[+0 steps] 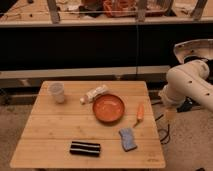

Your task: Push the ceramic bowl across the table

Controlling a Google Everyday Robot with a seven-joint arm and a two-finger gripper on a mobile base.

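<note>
The ceramic bowl (108, 108) is wide, shallow and glossy orange-red. It sits upright a little right of the middle of the pale bamboo table (50, 131). My white arm (187, 82) comes in from the right, beyond the table's right edge. My gripper (170, 115) hangs below the arm, just off the right edge of the table, about level with the bowl and well apart from it. It holds nothing that I can see.
A translucent plastic cup (57, 92) stands at the back left. A white bottle (95, 93) lies just behind the bowl. An orange carrot-like item (140, 113) lies between bowl and gripper. A blue sponge (128, 138) and a black striped block (84, 148) lie in front.
</note>
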